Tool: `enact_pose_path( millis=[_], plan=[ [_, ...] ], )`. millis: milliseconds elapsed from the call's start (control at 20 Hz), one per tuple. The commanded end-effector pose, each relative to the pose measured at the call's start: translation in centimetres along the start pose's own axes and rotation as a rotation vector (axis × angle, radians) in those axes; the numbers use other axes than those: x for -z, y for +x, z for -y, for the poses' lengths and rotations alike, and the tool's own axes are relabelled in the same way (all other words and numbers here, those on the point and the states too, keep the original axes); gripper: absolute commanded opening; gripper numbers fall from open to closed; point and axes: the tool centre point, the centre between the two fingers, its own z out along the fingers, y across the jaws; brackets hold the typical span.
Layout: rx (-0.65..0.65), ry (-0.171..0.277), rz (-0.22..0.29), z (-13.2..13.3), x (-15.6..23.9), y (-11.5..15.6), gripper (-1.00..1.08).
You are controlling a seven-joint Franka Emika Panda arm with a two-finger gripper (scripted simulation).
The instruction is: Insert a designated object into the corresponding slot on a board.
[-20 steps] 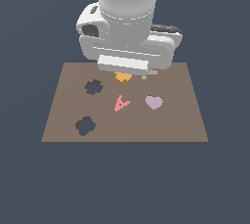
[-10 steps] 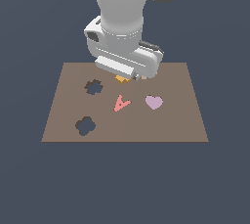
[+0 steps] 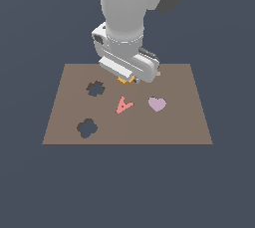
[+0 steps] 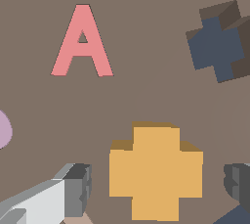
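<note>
Above the board [image 3: 189, 122], the claw [image 4: 156, 186] stands spread, fingers [image 4: 78, 189] flanking the orange piece [image 4: 155, 169] without touching.

Light: you get even, soft light, neither dim nor harsh.
Shadows: almost none on the board [image 3: 174, 122]; the arm's underside is darker.
Glare: none.
Sharpness: your exterior view is slightly soft; your wrist view is blocky, the fingers [image 4: 78, 189] at lower frame coarse.
Distortion: none visible at edges.
</note>
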Motion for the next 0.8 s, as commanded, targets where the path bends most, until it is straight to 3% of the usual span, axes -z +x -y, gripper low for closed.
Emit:
enact_pose_path(
  millis=[0,750],
  plan=[
    [-0.016,0.000,0.000,-0.1,-0.3,-0.2,1.00],
    [-0.017,0.001,0.001,0.0,-2.3,-0.2,1.00]
  ],
)
